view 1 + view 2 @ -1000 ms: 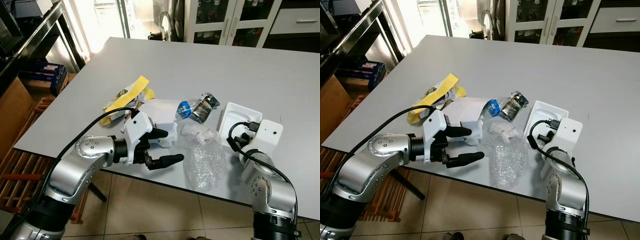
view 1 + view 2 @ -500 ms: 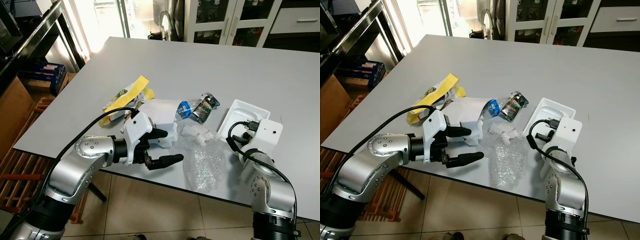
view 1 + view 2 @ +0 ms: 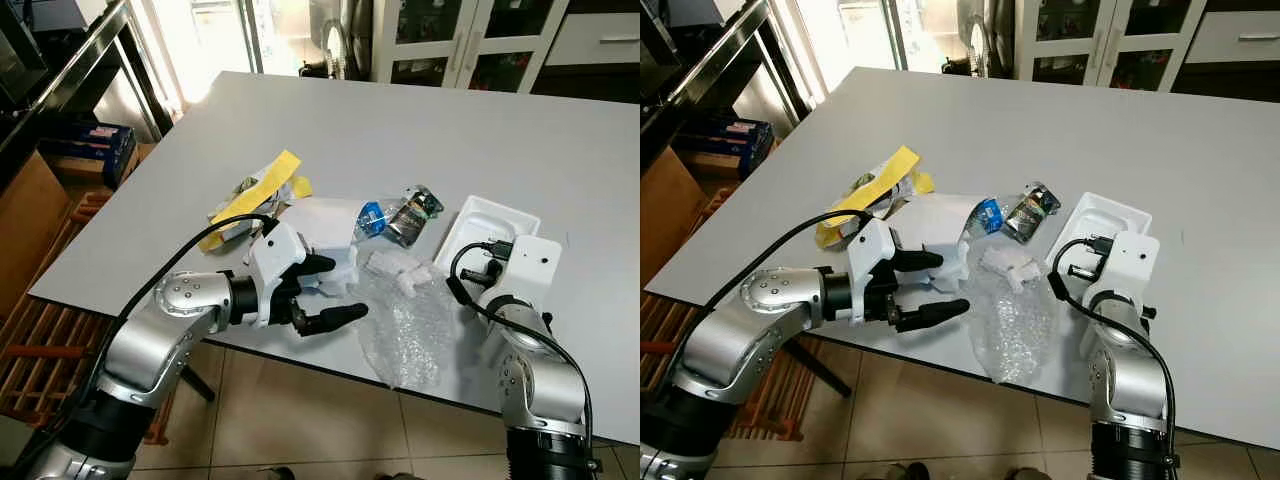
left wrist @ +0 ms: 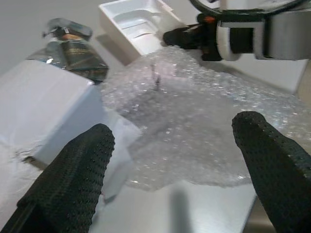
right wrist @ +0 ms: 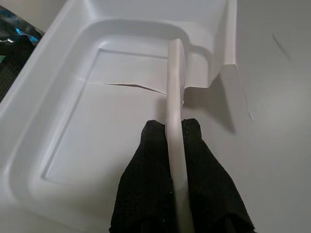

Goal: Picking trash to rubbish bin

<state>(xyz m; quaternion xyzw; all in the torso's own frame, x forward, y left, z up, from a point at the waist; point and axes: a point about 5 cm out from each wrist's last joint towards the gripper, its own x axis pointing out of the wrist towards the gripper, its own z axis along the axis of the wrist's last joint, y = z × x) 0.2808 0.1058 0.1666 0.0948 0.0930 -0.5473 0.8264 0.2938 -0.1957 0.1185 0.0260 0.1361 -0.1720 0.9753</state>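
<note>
The right gripper (image 5: pixel 176 204) pinches the rim of the cracked white plastic tray (image 5: pixel 97 126). The left gripper (image 3: pixel 325 292) has its fingers wide apart beside the clear bubble wrap (image 3: pixel 405 330) on the grey table (image 3: pixel 400 130).

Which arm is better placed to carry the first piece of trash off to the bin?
Right, probably. The right gripper is shut on the rim of the white plastic tray, while the left gripper is open and empty beside the clear bubble wrap on the grey table.

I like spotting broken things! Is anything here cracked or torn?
Yes. The white plastic tray has a crack across its floor and a torn rim, where the right end effector pinches it. The left end effector hovers open near it.
</note>
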